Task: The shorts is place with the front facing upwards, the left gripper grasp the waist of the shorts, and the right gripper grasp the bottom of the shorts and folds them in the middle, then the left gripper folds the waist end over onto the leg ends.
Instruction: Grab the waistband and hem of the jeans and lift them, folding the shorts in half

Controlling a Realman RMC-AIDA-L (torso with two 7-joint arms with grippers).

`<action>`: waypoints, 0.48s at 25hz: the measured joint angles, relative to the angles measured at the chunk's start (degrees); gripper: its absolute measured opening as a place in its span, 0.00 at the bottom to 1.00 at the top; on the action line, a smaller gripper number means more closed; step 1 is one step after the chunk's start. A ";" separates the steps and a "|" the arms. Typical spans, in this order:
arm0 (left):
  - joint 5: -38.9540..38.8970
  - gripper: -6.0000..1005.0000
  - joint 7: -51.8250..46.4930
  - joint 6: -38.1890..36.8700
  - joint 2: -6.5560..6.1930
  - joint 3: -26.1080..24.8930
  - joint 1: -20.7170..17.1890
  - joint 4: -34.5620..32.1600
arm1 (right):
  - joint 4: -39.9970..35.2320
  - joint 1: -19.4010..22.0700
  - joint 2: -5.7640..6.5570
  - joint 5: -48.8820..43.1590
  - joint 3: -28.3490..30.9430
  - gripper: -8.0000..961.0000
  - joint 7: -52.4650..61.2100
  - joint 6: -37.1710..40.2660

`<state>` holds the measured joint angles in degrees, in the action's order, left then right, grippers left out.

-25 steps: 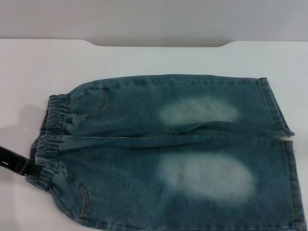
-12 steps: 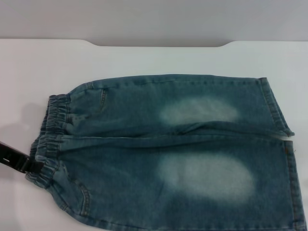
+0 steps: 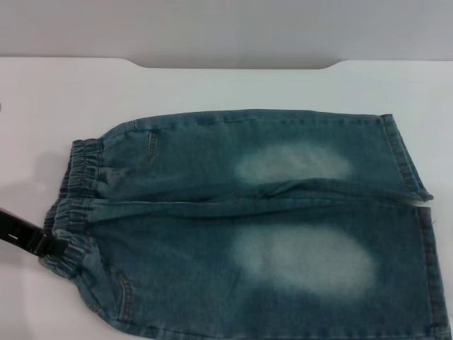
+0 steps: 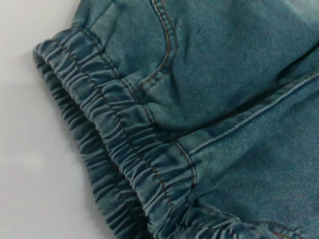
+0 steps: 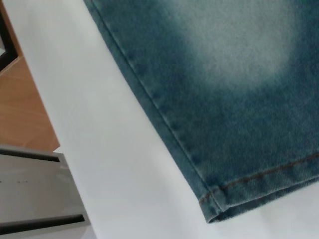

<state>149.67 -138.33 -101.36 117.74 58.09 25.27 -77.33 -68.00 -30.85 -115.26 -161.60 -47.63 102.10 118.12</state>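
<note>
shorts (image 3: 248,227): flat on the tabletop (image 3: 212,88)
waist (image 3: 74,205): left end
leg hems (image 3: 417,212): right end
left claw (image 3: 44,246): at the waist's near corner

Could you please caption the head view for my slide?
Left gripper at the waist of flat denim shorts on a white table.

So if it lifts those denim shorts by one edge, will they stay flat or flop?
Probably flop: the shorts lie limp with soft creases. The gathered waist looks stretchy, so it may bunch where the left gripper touches it. The stitched hem looks firmer.
</note>
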 joint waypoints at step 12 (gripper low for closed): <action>-0.09 0.06 -0.73 0.13 0.22 0.58 0.11 0.08 | 5.06 -1.78 -1.61 0.06 -0.77 0.54 -1.51 -1.67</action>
<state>149.58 -139.06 -101.23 117.96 58.67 25.38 -77.24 -62.93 -32.64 -116.87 -161.54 -48.41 100.59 116.45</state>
